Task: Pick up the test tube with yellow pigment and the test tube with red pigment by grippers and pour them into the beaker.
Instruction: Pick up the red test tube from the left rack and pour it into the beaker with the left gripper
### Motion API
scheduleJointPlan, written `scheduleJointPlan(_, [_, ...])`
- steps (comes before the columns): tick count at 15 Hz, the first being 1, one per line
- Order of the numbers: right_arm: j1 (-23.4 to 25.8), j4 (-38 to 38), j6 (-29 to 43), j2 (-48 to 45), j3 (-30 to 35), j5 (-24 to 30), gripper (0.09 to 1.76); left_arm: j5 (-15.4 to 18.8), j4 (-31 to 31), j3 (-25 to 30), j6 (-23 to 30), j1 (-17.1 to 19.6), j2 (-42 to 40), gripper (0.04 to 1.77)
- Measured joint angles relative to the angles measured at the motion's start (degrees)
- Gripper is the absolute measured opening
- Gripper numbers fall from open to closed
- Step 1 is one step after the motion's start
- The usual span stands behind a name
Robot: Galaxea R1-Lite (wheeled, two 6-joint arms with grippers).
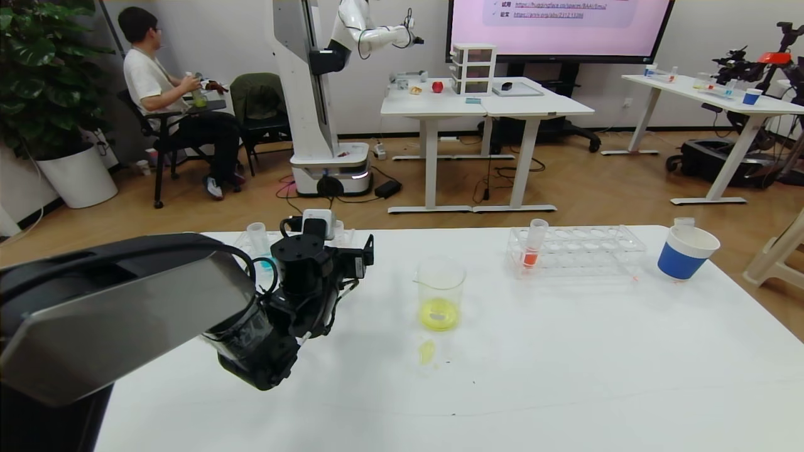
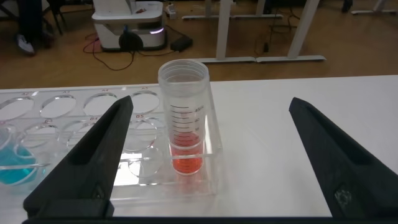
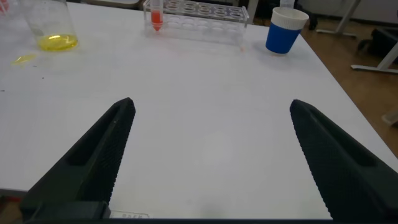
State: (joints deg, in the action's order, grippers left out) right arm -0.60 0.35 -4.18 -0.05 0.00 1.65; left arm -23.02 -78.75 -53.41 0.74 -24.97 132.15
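Left pincer [image 2: 205,155], jaws apart, hovers at a rack [image 2: 74,109] on the white surface [image 1: 565,351], a tube holding orange-red liquid [image 2: 185,118] between them. Right pincer [image 3: 208,155] gapes over bare surface. Beaker [image 1: 440,292] holds yellow liquid; red test tube [image 1: 534,243] stands racked.
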Motion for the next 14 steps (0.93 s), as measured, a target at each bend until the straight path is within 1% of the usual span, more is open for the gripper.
scheduleJointPlan(2, [0.0,0.0,0.0,0.0,0.0,0.0,1.74,0.4,-0.7,-2.4,0.2,1.4,2.1,1.75])
scheduleJointPlan(5, [0.0,0.0,0.0,0.0,0.0,0.0,1.74,1.0,-2.5,-4.4,0.4,2.8,3.9,1.75])
scheduleJointPlan(7, [0.0,0.0,0.0,0.0,0.0,0.0,1.74,1.3,-3.9,-5.0,0.5,3.1,4.9,1.75])
scheduleJointPlan(12, [0.0,0.0,0.0,0.0,0.0,0.0,1.74,1.4,-4.2,-5.9,0.4,3.3,6.2,1.73])
scheduleJointPlan(13, [0.0,0.0,0.0,0.0,0.0,0.0,1.74,1.4,-4.2,-6.0,0.4,3.3,6.3,1.59])
scheduleJointPlan(14, [0.0,0.0,0.0,0.0,0.0,0.0,1.74,1.4,-4.4,-6.1,0.4,3.3,6.3,1.28])
